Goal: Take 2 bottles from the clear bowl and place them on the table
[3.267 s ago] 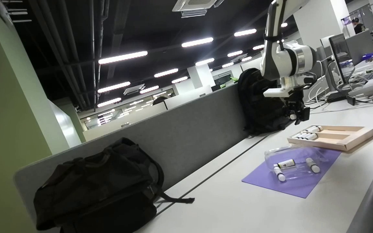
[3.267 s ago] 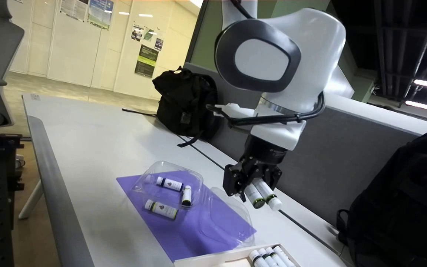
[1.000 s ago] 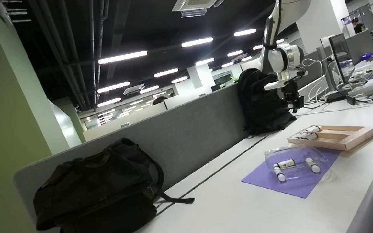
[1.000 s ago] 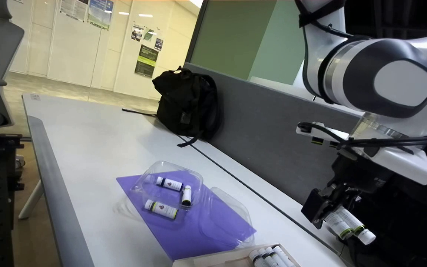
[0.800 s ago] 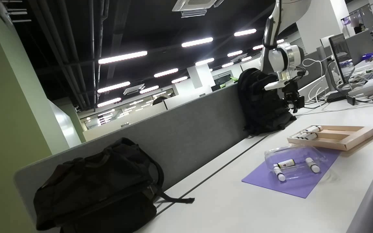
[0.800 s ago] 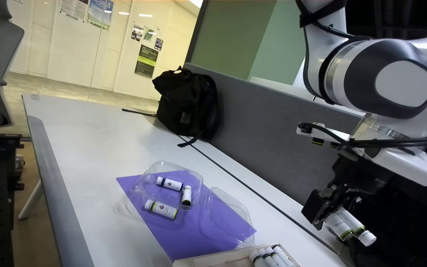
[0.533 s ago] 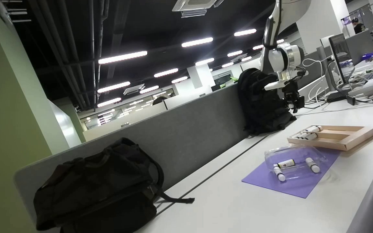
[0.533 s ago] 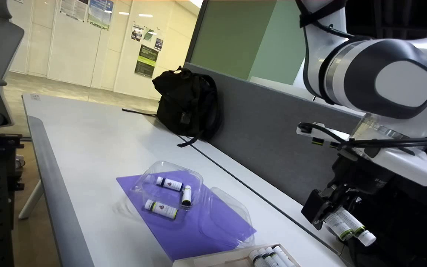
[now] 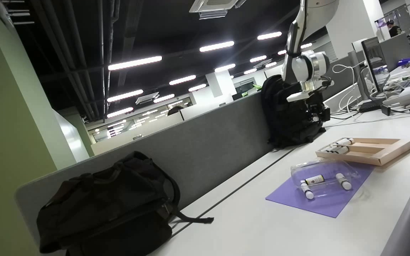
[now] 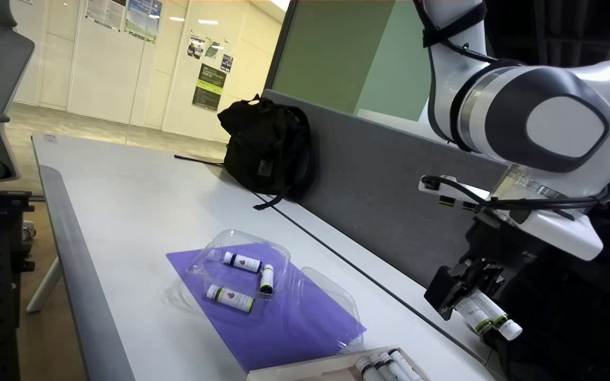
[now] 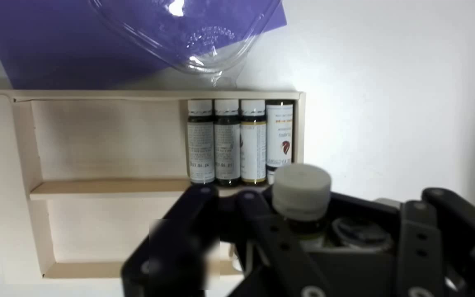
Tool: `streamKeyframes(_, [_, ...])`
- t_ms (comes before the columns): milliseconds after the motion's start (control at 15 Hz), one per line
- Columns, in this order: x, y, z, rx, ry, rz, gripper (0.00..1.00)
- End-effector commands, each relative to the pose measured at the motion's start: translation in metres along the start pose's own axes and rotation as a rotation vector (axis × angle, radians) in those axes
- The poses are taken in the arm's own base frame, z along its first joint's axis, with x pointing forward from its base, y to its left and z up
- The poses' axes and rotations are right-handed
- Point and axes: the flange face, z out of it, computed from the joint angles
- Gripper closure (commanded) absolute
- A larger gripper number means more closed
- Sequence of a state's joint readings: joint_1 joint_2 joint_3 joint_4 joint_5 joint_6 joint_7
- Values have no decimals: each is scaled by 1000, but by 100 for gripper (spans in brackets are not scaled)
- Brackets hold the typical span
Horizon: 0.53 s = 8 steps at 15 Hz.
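Observation:
My gripper is shut on two small whitish bottles, side by side and tilted, held in the air well off the table. In the wrist view a white cap and a second bottle end show between the fingers. The clear bowl lies on the purple mat, away from the gripper; it also shows in an exterior view. Three bottles show at the bowl: two inside and one at its near side, which I cannot tell is inside or under its edge.
A light-wood divided tray holds several bottles in one compartment. The purple mat lies beside it, with a clear lid-like half. A grey partition, black backpacks and a monitor with cables border the table.
Over about three seconds my gripper moved away from the mat toward the tray side, carrying both bottles. In the last half second it shifted slightly back. Bowl and remaining bottles stayed put.

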<state>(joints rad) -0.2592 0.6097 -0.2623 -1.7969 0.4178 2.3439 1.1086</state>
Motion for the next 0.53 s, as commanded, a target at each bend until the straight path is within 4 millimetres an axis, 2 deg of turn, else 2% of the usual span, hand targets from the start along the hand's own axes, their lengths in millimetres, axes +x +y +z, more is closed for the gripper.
streamKeyframes(0, [-33, -50, 15, -42, 15, -13, 100])
streamKeyframes(200, [-68, -79, 30, -55, 19, -53, 100])
streamKeyframes(467, [-103, -107, 59, -72, 39, -101, 100])
